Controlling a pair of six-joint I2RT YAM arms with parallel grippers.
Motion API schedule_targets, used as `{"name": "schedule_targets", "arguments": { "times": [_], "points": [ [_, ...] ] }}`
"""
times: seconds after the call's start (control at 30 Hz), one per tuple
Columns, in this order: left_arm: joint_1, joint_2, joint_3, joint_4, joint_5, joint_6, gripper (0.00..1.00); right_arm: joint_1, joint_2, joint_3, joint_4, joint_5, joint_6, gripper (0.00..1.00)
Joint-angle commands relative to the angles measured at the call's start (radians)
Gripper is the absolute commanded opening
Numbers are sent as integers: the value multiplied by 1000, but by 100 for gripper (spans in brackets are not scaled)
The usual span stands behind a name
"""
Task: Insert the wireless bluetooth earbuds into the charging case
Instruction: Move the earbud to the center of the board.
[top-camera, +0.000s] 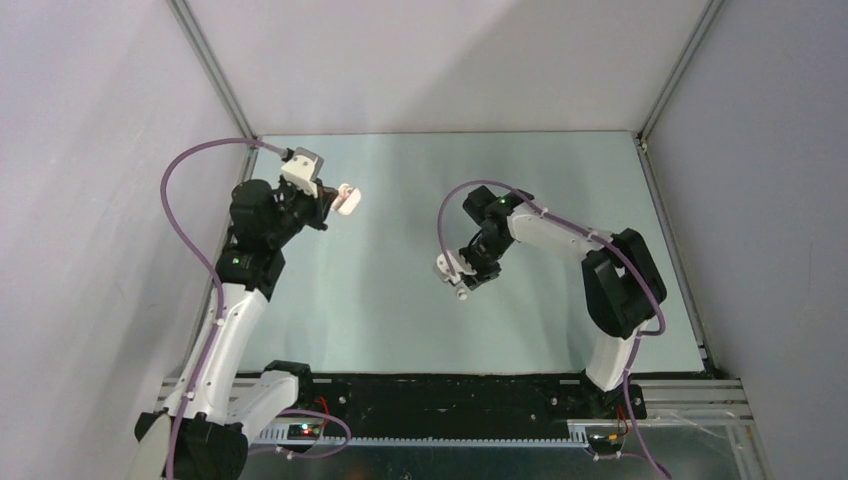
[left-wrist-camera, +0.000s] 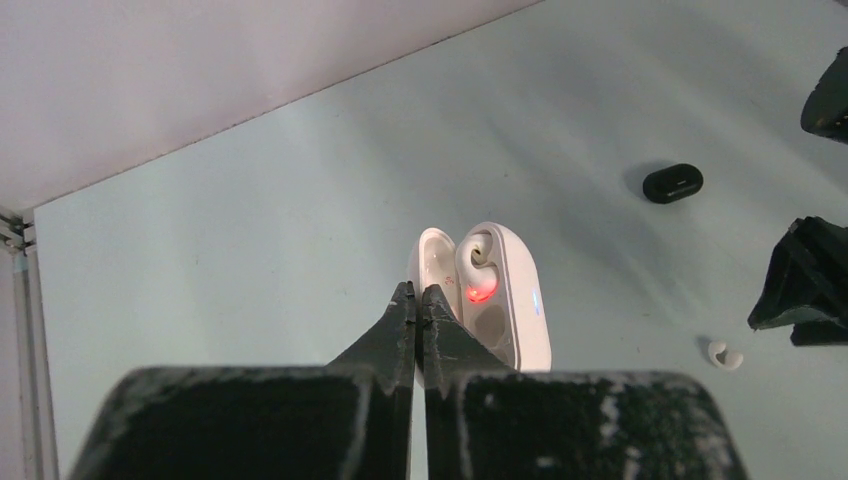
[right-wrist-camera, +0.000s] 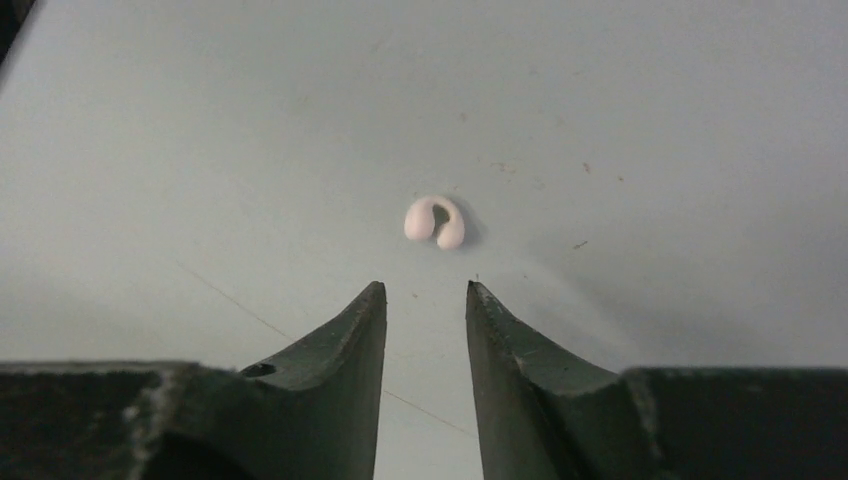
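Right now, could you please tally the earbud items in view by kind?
Charging cases: 2 (white charging case, open; black case)
Earbuds: 2 (seated earbud in the white charging case; loose earbud lying apart, white)
Total: 4

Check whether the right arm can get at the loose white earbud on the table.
Probably yes. The right gripper hangs over the table with jaws parted, the white earbud lies just ahead of it, and nothing sits between them. The left gripper, pinching the white charging case, is well clear.
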Motion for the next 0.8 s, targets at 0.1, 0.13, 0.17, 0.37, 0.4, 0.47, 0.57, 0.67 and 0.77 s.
{"name": "schedule_targets", "arguments": {
  "times": [0.1, 0.13, 0.17, 0.37, 0.4, 0.47, 0.57, 0.67, 0.77],
  "points": [
    [6, 4, 61, 64, -12, -89, 0, 103, -53, 8, 213, -3, 1030, 27],
    [6, 2, 61, 64, -26, -94, 0, 111, -39, 18, 227, 12, 1197, 24],
    [6, 1, 62, 64, -65, -105, 0, 128, -29, 29, 223, 45, 1263, 23],
    [6, 4, 69, 66, -148, -122, 0, 196, -26, 16, 258, 166, 1520, 23],
    [6, 3, 67, 67, -143, -123, 0, 197, -18, 18, 261, 192, 1544, 23],
    [6, -4, 59, 70, -137, -126, 0, 193, -3, 19, 271, 231, 1575, 23],
    [5, -21, 46, 72, -135, -130, 0, 183, 22, 25, 293, 269, 1636, 24],
    [6, -36, 35, 73, -140, -128, 0, 164, 58, 27, 305, 317, 1686, 26],
    [6, -44, 32, 71, -149, -126, 0, 139, 85, 30, 310, 326, 1725, 28]
  ]
}}
